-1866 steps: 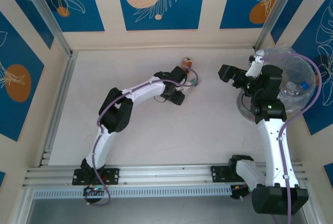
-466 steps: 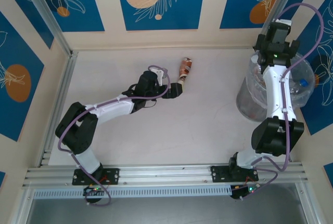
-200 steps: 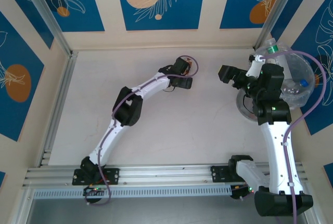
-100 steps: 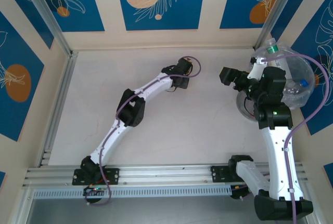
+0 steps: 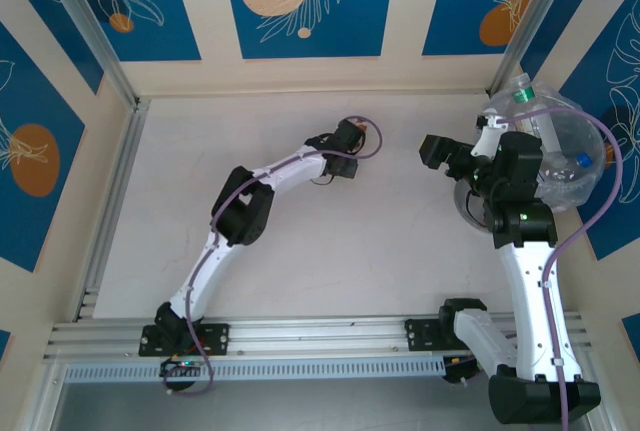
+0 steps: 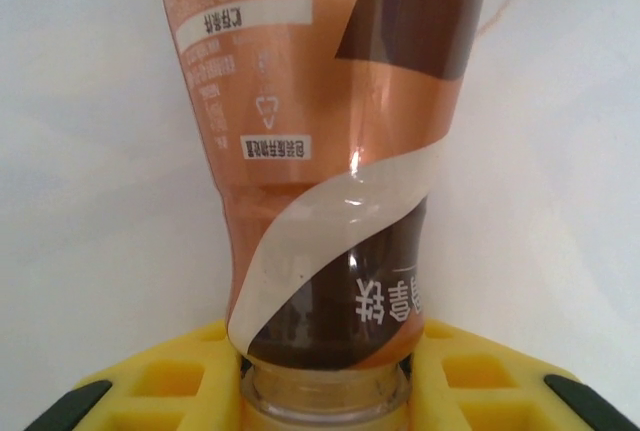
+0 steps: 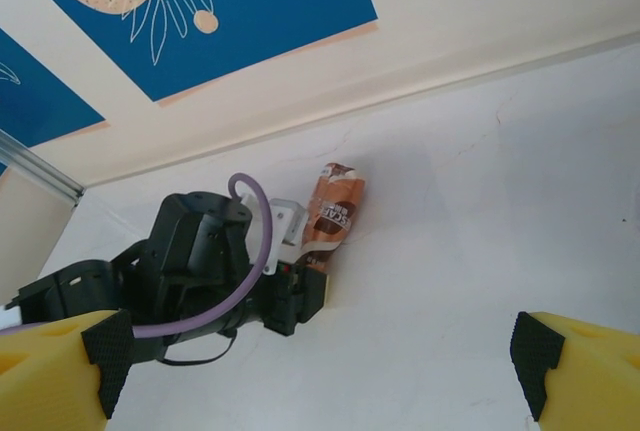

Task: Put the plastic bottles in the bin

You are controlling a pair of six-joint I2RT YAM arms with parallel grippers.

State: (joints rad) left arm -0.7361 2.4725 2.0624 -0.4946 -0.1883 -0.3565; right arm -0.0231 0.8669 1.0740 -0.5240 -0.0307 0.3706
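My left gripper (image 6: 325, 383) was clamped on the neck of the brown-and-copper wrapped plastic bottle (image 6: 330, 151), with a yellow finger (image 6: 170, 386) on either side just below the label. The bottle pointed toward the back wall, lying level at the white table (image 5: 300, 241); I could not tell whether it touched. It was well apart from the round dark-walled bin (image 5: 466, 203) with a crinkly clear bag at the far right. My right gripper (image 7: 320, 366) hung beside that bin, jaws spread wide, holding nothing.
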